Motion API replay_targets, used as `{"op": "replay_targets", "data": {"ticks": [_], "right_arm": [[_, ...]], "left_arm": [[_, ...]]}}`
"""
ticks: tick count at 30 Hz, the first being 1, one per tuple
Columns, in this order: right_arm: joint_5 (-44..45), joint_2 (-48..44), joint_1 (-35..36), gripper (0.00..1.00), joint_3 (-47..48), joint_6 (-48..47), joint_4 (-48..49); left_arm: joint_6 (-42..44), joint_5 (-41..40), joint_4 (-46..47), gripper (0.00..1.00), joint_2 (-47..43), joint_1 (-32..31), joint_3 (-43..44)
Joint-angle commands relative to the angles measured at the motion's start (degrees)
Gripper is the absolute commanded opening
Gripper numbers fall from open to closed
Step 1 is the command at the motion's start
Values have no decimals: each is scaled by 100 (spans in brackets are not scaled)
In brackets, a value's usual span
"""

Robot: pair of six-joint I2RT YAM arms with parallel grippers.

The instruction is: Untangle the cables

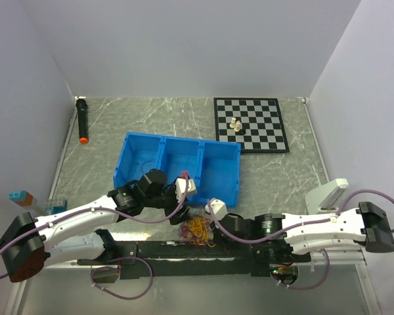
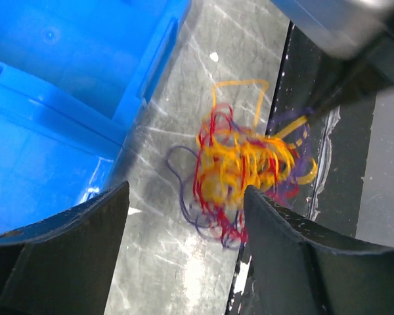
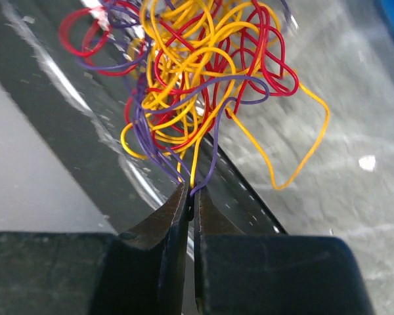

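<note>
The cables (image 1: 198, 229) are a small tangle of thin yellow-orange, red and dark purple wires at the table's near edge, by the black base rail. In the right wrist view my right gripper (image 3: 190, 193) is shut on purple and yellow strands at the near end of the cables (image 3: 184, 79). In the left wrist view my left gripper (image 2: 187, 207) is open, its fingers (image 2: 269, 223) apart just in front of the cables (image 2: 243, 167), not touching them. From above, the left gripper (image 1: 182, 191) is left of the tangle, the right gripper (image 1: 212, 220) at its right.
A blue three-compartment bin (image 1: 159, 172) sits just behind the tangle, its wall near my left gripper (image 2: 65, 118). A chessboard (image 1: 266, 134) with small pieces lies at the back right, a black marker (image 1: 83, 120) at the back left. Small blocks (image 1: 21, 197) sit at the left edge.
</note>
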Motion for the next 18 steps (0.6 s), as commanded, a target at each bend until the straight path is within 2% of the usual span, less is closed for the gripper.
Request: {"op": "replay_targets", "data": {"ticks": [1, 5, 9, 13, 18], "right_arm": [[347, 228, 210, 3, 634, -768, 151], [338, 132, 219, 4, 626, -1270, 493], [355, 141, 245, 4, 626, -1174, 503], [426, 61, 272, 4, 556, -1104, 520], [479, 114, 272, 3, 556, -1042, 450]], "left_arm": [[-4, 353, 421, 74, 33, -14, -16], [154, 634, 342, 77, 85, -14, 10], [278, 881, 333, 81, 191, -14, 63], [453, 1153, 236, 80, 226, -23, 98], [928, 1128, -483, 81, 77, -14, 203]]}}
